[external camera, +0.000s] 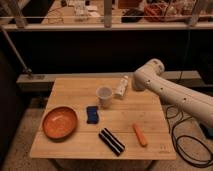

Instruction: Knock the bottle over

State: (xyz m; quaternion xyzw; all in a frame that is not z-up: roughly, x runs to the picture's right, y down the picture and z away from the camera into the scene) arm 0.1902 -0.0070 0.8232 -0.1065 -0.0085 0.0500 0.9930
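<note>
Whitish plastic bottle (121, 87) lay on its side at the table's (75, 87) far edge, just right of the cup (104, 95), tipped over. Beside it the gripper (133, 84) pressed in, its grip state impossible to tell.

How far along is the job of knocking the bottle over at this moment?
Done: the arm has reached the far right side of the table. In hand: the tool is right beside the bottle, which lies with its cap pointing away from the cup. Left: nothing, the bottle already lies on the table.
</note>
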